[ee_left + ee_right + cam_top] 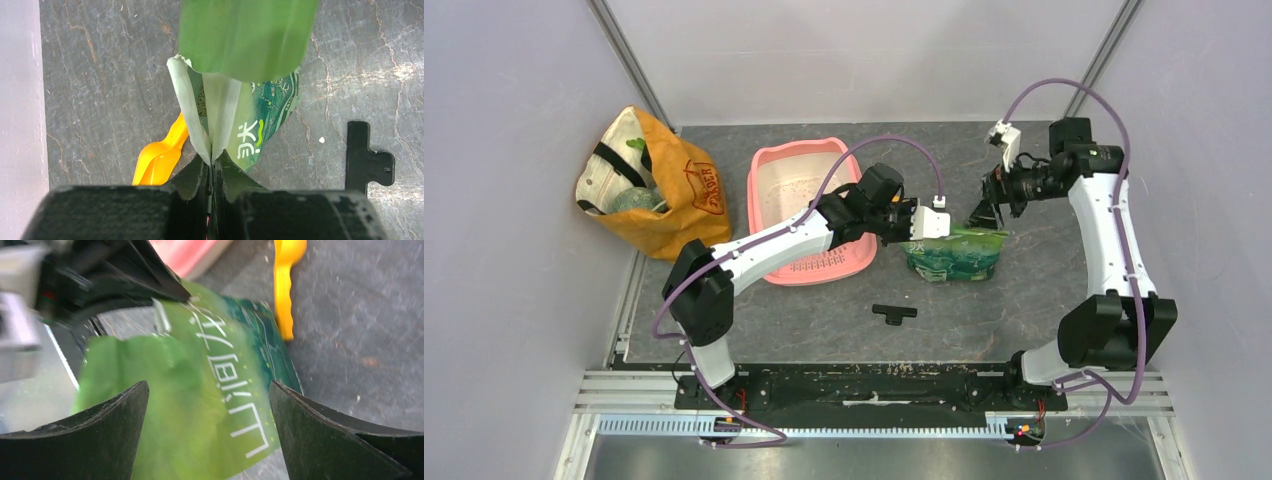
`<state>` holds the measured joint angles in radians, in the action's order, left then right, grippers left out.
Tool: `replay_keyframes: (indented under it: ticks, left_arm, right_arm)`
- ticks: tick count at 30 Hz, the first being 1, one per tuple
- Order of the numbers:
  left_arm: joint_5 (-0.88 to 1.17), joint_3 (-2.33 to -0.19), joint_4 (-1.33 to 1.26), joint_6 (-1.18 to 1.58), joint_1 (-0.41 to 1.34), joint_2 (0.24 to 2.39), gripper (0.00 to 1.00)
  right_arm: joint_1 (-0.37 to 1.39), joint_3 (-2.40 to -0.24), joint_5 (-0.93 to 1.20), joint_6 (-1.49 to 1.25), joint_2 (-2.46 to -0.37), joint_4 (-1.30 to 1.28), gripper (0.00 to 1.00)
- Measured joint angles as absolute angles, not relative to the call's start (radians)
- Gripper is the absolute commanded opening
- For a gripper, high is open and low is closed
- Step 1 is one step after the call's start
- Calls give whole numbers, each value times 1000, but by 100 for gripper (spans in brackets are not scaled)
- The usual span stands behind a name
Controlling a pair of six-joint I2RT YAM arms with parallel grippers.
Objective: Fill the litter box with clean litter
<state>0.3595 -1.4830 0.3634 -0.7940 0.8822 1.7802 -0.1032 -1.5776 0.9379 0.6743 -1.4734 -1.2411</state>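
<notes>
The pink litter box (796, 190) lies at the middle left, its inside pale with faint specks; no pile of litter shows. A glossy green foil bag (954, 255) stands just right of it. My left gripper (911, 232) reaches over the box's near right corner and is shut on the bag's top edge (212, 127). My right gripper (984, 213) is open just above the bag's far right side, and the bag (200, 405) shows between its fingers without touching them. An orange scoop (159, 157) lies on the table beside the bag.
An orange-tan fabric bag (654, 185) stands at the far left by the wall. A black clip (894, 313) lies on the table in front of the foil bag, also in the left wrist view (367, 157). The pink box corner (192, 255) and the scoop (285, 287) show beyond the bag.
</notes>
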Motion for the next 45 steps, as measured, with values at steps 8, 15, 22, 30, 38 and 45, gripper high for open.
replay_keyframes:
  ticks: [8,15,22,30,38,45]
  left_arm:
    - [350,-1491,366,-776,883,1780,26]
    - [338,-1512,372,-748,883,1780,40]
    - [349,-1554,507,-725,877,1780,86]
    - [519,-1729,727,-591,749,1786,88]
    - [640,-1979,782,-471,718,1961,82]
    - [692,-1967,828,-435,735,2088,49]
  right_arm:
    - [-72,-1534,767,837,-1536,-1263,87]
    - [-51,-1481,717,929,-1538,-1280,82]
    - [-49,-1443,671,968,-1538,-1269,67]
    - [-49,-1412,654,1022,-1523,-1254,42]
    - [-49,-1390,650,1063,-1487,-1246,38]
    - [-51,-1382,649,1077,-1483,-1245,35]
